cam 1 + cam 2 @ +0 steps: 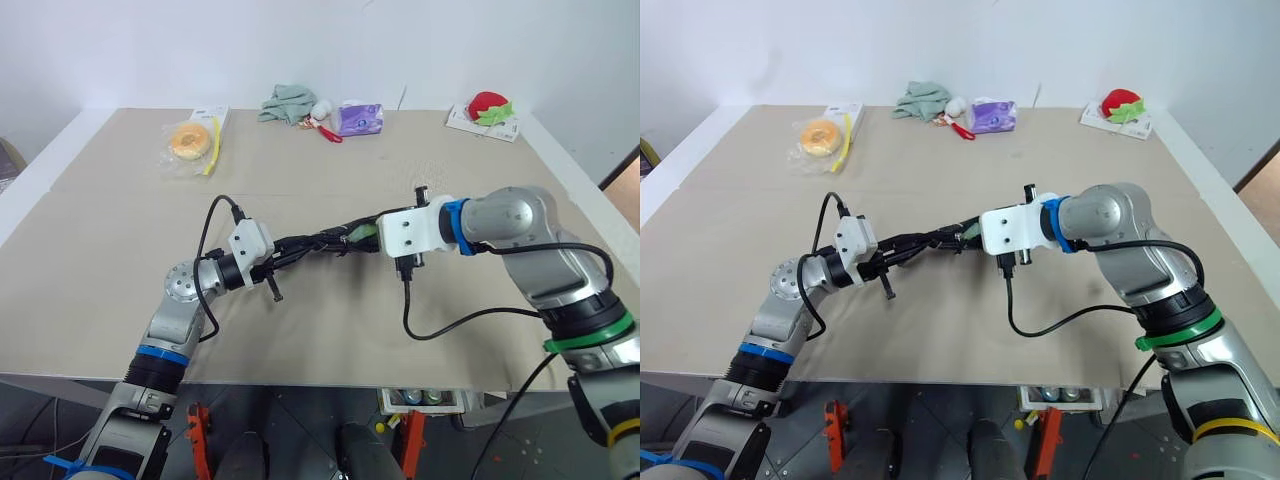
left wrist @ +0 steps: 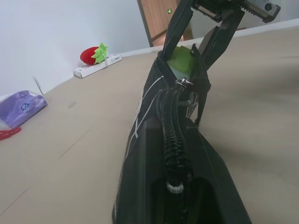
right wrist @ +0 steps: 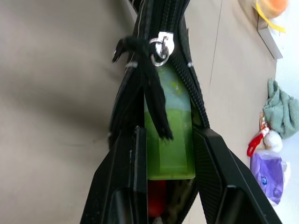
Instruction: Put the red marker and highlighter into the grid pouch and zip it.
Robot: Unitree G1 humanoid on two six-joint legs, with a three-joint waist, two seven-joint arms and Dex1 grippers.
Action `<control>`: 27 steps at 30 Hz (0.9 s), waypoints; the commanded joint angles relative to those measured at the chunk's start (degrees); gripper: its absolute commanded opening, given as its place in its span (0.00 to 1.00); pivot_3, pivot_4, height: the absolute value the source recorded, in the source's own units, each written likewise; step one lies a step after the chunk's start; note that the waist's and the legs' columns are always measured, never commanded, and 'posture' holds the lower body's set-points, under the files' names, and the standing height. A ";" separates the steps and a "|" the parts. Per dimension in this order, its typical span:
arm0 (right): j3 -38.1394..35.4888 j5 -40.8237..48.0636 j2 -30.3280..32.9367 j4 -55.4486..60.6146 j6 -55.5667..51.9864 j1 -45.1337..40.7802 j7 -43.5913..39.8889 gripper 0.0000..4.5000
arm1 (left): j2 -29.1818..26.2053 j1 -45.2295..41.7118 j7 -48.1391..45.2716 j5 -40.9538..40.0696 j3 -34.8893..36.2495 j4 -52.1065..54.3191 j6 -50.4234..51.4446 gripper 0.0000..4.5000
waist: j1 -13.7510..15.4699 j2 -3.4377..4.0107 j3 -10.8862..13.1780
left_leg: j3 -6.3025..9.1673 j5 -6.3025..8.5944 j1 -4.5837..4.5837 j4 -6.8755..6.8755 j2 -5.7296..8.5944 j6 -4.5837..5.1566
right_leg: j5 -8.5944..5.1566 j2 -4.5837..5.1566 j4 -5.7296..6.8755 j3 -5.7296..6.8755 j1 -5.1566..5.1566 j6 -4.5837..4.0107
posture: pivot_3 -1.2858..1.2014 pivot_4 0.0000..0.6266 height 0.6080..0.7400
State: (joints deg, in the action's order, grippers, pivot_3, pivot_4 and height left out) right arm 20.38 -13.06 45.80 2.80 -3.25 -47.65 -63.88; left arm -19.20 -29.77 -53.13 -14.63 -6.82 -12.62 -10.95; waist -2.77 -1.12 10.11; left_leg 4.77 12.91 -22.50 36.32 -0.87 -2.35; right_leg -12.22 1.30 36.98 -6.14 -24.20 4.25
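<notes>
grid pouch [image 1: 318, 243], black fabric with thin white lines, is held off the beige table [image 1: 100, 250] at frame centre between both arms. left gripper [image 1: 283, 247] is clamped tight on one end. right gripper [image 3: 164, 140], jaws part-open, straddles the open mouth, one finger against each side. highlighter [image 3: 169, 135], flat light green plastic, sits inside beneath the metal zipper pull [image 3: 161, 46]. red marker [image 3: 157, 196] shows as a red tip beside it.

Black grid pouch [image 2: 159, 140] aloft above the table, only partly zipped, green highlighter [image 3: 169, 140] and red marker [image 3: 157, 196] inside.
</notes>
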 commanded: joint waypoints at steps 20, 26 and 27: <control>-6.72 14.29 -0.71 8.33 -11.27 2.49 -3.14 0.78 | 0.32 -0.80 0.04 -0.36 0.64 2.10 -0.37 0.00 | -0.03 0.00 0.00 | 0.01 0.00 0.02 0.03 0.00 0.00 | 0.02 -0.01 0.01 0.00 0.02 0.00 | 0.52 0.24 0.99; -5.52 12.38 -1.28 5.06 -8.38 1.72 -2.86 0.16 | 0.13 -0.15 0.34 -0.33 0.73 2.91 -0.15 0.00 | -0.03 0.00 0.00 | 0.01 0.00 0.02 0.02 -0.01 0.00 | 0.01 -0.02 0.01 0.01 0.02 0.00 | 0.52 0.24 0.99; -5.58 12.35 -1.40 4.83 -8.20 1.56 -2.89 0.02 | 0.08 0.03 0.43 -0.31 0.75 3.09 -0.10 0.00 | -0.03 0.00 0.00 | 0.01 0.00 0.01 0.02 -0.01 0.00 | 0.01 -0.02 0.01 0.01 0.02 0.00 | 0.52 0.24 0.99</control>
State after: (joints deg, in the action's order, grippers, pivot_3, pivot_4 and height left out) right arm 15.67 -0.52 44.49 7.19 -12.43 -44.07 -67.19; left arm -18.89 -29.74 -52.96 -14.60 -6.86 -12.42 -10.86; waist -2.80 -1.12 10.11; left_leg 4.79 12.91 -22.49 36.33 -0.87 -2.36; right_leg -12.21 1.28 36.99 -6.13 -24.18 4.25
